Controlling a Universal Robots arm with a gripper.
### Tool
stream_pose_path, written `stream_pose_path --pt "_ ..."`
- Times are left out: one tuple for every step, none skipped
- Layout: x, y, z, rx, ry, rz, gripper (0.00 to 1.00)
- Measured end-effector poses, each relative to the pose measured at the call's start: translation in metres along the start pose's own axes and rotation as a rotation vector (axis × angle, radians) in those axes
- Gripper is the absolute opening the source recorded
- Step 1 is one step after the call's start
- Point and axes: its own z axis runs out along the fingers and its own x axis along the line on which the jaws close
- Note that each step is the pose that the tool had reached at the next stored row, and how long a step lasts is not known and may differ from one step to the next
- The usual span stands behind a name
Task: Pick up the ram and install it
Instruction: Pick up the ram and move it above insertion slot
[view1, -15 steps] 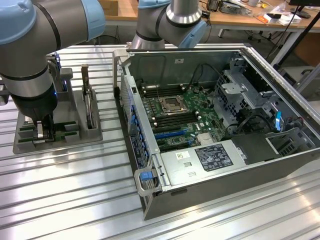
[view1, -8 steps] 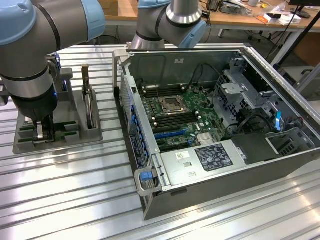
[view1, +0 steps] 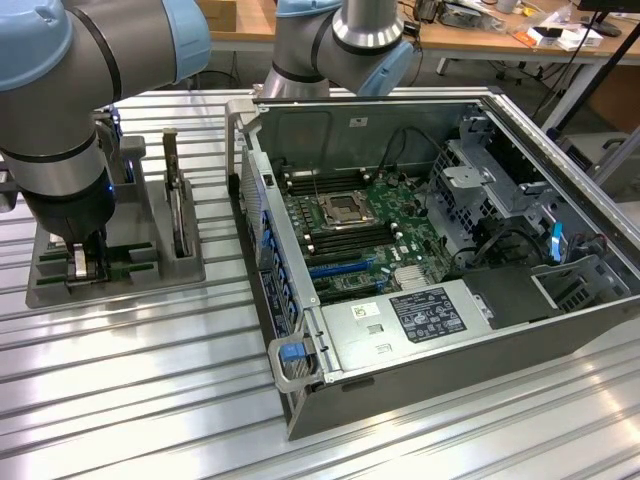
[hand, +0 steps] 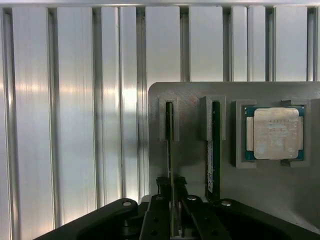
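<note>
Slotted aluminium table (view1: 150, 400), grey holder (view1: 190, 270) on it, gripper (hand: 172, 216) at its slot — fingers (hand: 155, 220) around but not yet closed on the upright ram (hand: 170, 150).

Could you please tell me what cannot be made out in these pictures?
- Wrist view: the ram in the pincer stands edge-on, so its chips and label are hidden.
- Wrist view: lettering on the processor is too small to read.
- Exterior view: the arm covers the ram between the pincer's fingers.
- Wrist view: the holder is cut off by the picture's edge.
</note>
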Motion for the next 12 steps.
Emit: stream_pose_path --pt "0.0 0.0 0.0 0.0 0.0 0.0 0.14" --pt "0.0 0.0 0.0 0.0 0.0 0.0 0.14" --pt "0.0 0.0 0.0 0.0 0.0 0.0 0.14" --pt "0.0 0.0 0.0 0.0 0.0 0.0 0.14" --pt "0.0 0.0 0.0 0.0 0.0 0.0 0.14" --pt "0.0 0.0 0.0 0.0 0.0 0.0 0.14" --pt "0.0 0.0 0.0 0.0 0.0 0.0 0.14" --pt "0.0 0.0 0.0 0.0 0.0 0.0 0.14" --pt "0.0 0.0 0.0 0.0 0.0 0.0 0.14" --pt "0.0 0.0 0.0 0.0 0.0 0.0 0.14" --pt "0.0 0.0 0.0 0.0 0.0 0.0 0.14" --pt "0.0 0.0 0.0 0.0 0.0 0.0 0.14"
